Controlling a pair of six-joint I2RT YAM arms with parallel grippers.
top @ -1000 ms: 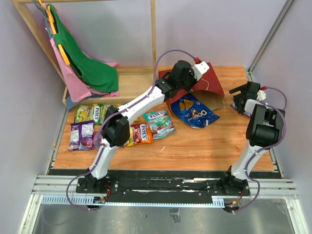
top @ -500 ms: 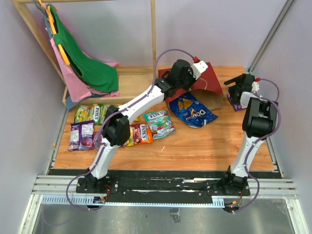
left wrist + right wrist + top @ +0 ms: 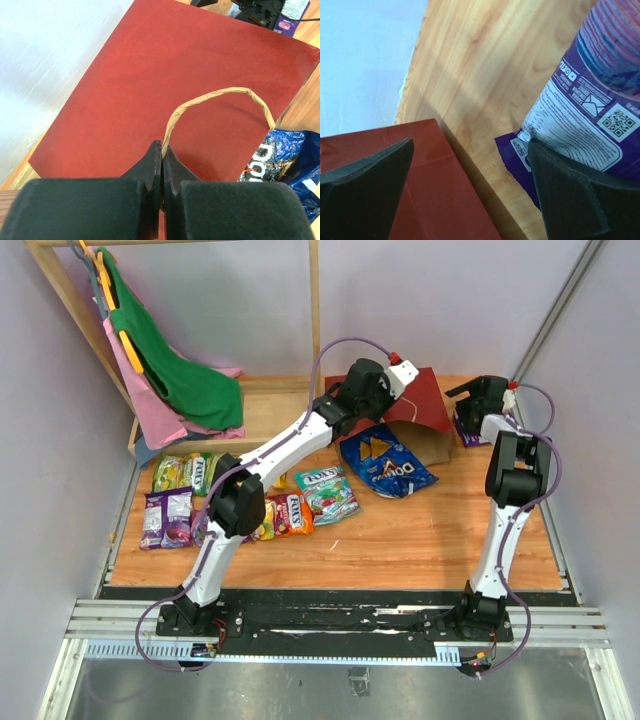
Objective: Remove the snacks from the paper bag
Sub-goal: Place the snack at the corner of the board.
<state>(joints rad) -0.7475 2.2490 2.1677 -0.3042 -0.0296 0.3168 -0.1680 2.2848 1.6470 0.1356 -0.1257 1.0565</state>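
Repositioned since a second ago: right gripper point(image 3: 468, 400), swung from the right table edge to the far end of the paper bag point(image 3: 425, 405). Doritos bag point(image 3: 385, 462) slid left and slightly farther away.

Nearest: candy packets point(image 3: 300, 505), already out, spread on the table point(image 3: 400, 540) at left. Next: Doritos bag, flat at the bag mouth, apparently mostly clear of it. Farthest: paper bag, lying on its side.

Left gripper point(image 3: 161, 150): pressed together, pinching the tan handle point(image 3: 215, 97). Hold the pinch firm and pull smoothly, without jerks, to spare the thin loop.

Right gripper: spread to full width, holding nothing. Red bag wall by one finger, purple packet point(image 3: 590, 120) just beside the other; contact not discernible. Probably best to centre over that packet before closing.
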